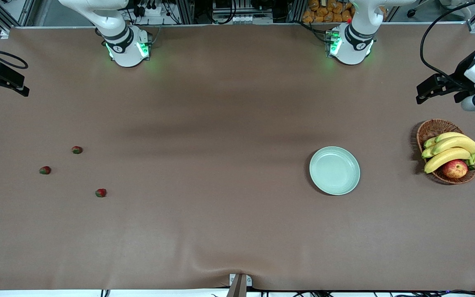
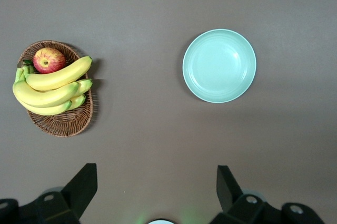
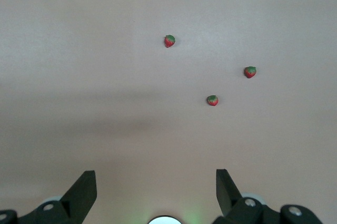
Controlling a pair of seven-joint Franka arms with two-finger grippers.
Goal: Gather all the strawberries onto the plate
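Three strawberries [image 1: 77, 149] [image 1: 45, 170] [image 1: 101, 192] scattered at the right arm's end of the table [image 1: 221, 206], plate [image 1: 334, 170] well apart toward the left arm's end, basket [image 1: 431, 130] beside it

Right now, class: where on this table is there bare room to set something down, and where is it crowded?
The widest bare stretch lies between the three strawberries and the plate. The strip nearer the front camera is also bare. A narrower gap separates the plate from the basket, which is packed with bananas and an apple. The strawberries sit apart, loosely scattered.
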